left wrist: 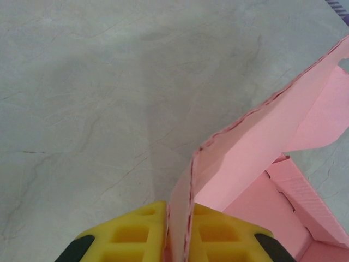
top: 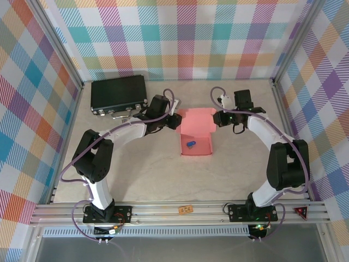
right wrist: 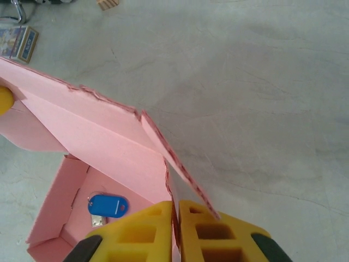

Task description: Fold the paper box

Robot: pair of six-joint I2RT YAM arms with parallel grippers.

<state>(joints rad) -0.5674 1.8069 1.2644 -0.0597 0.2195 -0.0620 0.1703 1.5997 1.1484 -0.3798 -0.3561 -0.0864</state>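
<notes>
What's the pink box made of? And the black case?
The pink box looks like thin matte card: it creases sharply and its edges are rough and perforated. The black case is probably hard plastic with a slight sheen, but it's too far away to be sure.

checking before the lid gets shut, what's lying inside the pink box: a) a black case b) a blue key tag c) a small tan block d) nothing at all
b, since a blue key tag lies on the floor of the pink box, clear to see in the right wrist view under the raised lid.
</notes>
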